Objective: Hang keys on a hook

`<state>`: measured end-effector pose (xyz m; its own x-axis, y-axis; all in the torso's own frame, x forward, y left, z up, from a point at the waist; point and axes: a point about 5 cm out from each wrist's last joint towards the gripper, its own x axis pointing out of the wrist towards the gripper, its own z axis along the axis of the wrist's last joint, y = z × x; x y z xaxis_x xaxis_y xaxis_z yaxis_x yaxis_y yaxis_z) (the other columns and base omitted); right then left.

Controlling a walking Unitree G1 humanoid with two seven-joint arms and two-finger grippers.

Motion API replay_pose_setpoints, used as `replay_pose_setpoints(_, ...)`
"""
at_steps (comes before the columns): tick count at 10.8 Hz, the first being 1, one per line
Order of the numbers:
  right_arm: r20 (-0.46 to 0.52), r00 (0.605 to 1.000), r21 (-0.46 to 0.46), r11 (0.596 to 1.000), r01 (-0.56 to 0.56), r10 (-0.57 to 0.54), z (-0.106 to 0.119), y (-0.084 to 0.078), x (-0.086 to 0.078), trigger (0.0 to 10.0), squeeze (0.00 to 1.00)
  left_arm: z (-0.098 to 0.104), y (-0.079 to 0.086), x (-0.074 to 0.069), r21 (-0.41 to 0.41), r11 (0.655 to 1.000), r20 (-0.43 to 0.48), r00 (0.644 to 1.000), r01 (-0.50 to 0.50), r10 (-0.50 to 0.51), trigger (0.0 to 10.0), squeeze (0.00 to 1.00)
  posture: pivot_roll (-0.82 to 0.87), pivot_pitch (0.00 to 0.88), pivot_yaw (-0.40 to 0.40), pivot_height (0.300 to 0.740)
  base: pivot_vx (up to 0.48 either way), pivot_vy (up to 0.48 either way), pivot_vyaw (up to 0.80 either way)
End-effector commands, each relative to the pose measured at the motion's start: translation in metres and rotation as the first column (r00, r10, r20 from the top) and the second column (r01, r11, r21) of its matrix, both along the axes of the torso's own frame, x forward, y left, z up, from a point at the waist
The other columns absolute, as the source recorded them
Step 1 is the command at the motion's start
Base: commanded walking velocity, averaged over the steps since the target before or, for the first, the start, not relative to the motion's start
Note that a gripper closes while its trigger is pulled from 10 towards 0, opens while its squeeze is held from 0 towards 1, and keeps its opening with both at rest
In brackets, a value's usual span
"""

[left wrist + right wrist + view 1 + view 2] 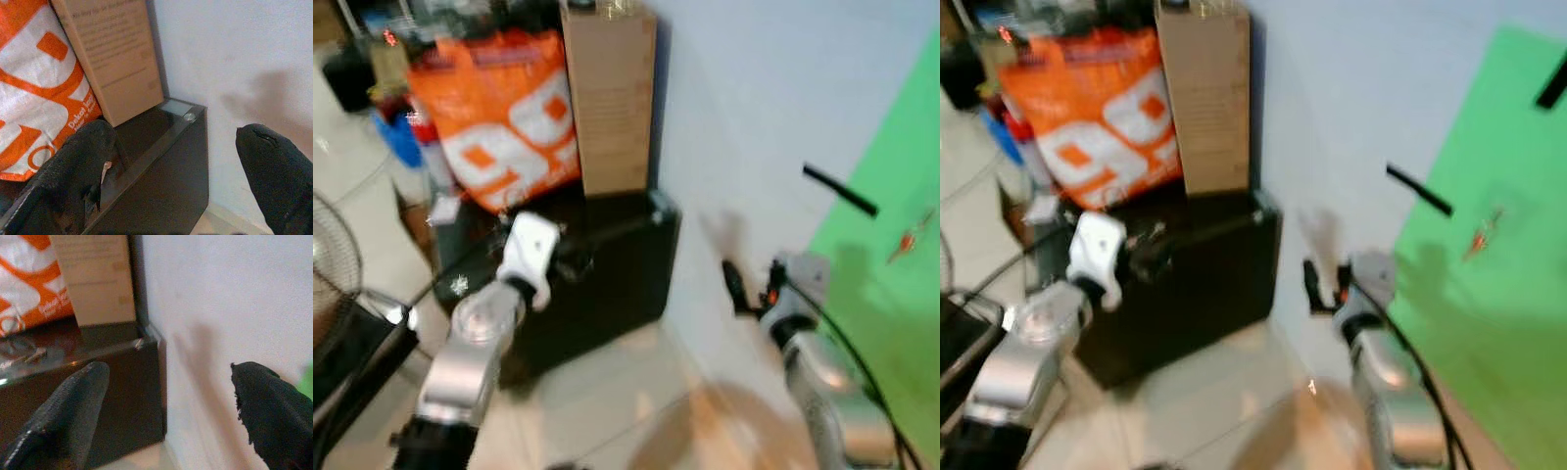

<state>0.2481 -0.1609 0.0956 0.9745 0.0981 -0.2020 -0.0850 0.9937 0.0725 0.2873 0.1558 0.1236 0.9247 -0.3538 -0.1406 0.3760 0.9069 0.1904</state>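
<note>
Both head views are blurred. A strip of black tape lies flat on the pale wall at the edge of a green panel [891, 323]. A small orange item [909, 238] sits on that panel; I cannot tell whether it is the keys. Small metal pieces [29, 355] lie on the black cabinet top [98, 340]. My left gripper [576, 257] is over the cabinet's front, open and empty, fingers [73, 171] wide apart. My right gripper [736, 286] is raised near the wall below and left of the tape, open and empty, fingers [266, 406] spread.
A black cabinet [607, 284] stands against the wall and carries a tall cardboard box [607, 98] and an orange and white bag [499, 117]. A fan [333, 264] is at the left edge. Light floor tiles [607, 401] lie in front.
</note>
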Motion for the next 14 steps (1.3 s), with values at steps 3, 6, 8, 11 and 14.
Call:
replay_pose_setpoints(3,0.004,1.000,-0.030,0.999,0.017,-0.017,0.0008,-0.0046,0.0015,10.0,1.00,0.0005,-0.0044,0.0022,-0.004,1.000,0.003,1.000,0.001,-0.001,10.0,0.00,-0.09,0.000,0.027,0.740,0.373,0.000,0.00)
replay_pose_setpoints(6,0.032,0.998,-0.096,0.994,0.049,-0.047,0.0019,-0.0069,0.0028,10.0,1.00,-0.0011,-0.0049,0.0025,-0.017,1.000,-0.007,1.000,-0.009,0.009,10.0,0.00,-0.10,0.000,0.030,0.740,0.379,0.000,0.00)
replay_pose_setpoints(8,0.028,0.999,-0.106,0.994,0.035,-0.032,0.0017,-0.0062,0.0027,10.0,1.00,-0.0016,-0.0058,0.0032,-0.018,1.000,-0.009,1.000,-0.005,0.005,10.0,0.00,-0.10,0.000,0.030,0.740,0.381,0.000,0.00)
replay_pose_setpoints(11,0.021,1.000,-0.105,0.994,0.024,-0.022,0.0003,-0.0040,0.0013,10.0,1.00,-0.0021,-0.0058,0.0021,-0.010,1.000,-0.012,1.000,-0.001,0.001,10.0,0.00,-0.10,0.000,0.031,0.740,0.379,0.000,0.00)
replay_pose_setpoints(14,-0.003,1.000,-0.107,0.994,-0.031,0.031,-0.0028,0.0001,0.0005,10.0,1.00,-0.0027,-0.0048,0.0012,-0.007,1.000,-0.016,1.000,-0.006,0.006,10.0,0.00,-0.10,0.000,0.026,0.740,0.379,0.000,0.18)
